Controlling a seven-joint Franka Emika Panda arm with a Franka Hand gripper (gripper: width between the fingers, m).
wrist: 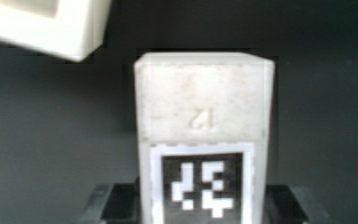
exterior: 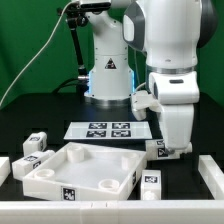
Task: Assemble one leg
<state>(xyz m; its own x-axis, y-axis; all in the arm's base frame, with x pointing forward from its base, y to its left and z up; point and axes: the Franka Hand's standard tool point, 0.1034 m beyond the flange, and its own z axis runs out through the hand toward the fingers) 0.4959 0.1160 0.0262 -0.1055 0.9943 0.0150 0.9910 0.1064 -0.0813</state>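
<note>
**Gripper lowered onto a leg beside the marker board**

Exterior view. White robot arm (exterior: 165, 40) bent down at the exterior view's right, its two-finger gripper (exterior: 172, 148) low over the black table (exterior: 190, 200). Between the gripper's fingers, the leg (exterior: 158, 150): a small white plastic oblong block with black-and-white square tags, lying near the right end of the thin flat white marker board (exterior: 105, 130). Nearer the front, a large flat white square rimmed panel (exterior: 75, 165) with round holes. Around the panel, three similar tagged blocks: a rear block (exterior: 37, 143) and a left block (exterior: 27, 165) at the exterior view's left, and a front block (exterior: 150, 182) at the panel's right corner.

Wrist view. Leg (wrist: 201, 100) filling the middle, with a faint embossed numeral on its plain face and a tag at the end nearest the camera. Dark fingers (wrist: 119, 200) flanking that tagged end, one on each side, close against it. Clenched on the leg. One corner of the panel (wrist: 51, 25) beyond the leg's far end, apart from it.
</note>
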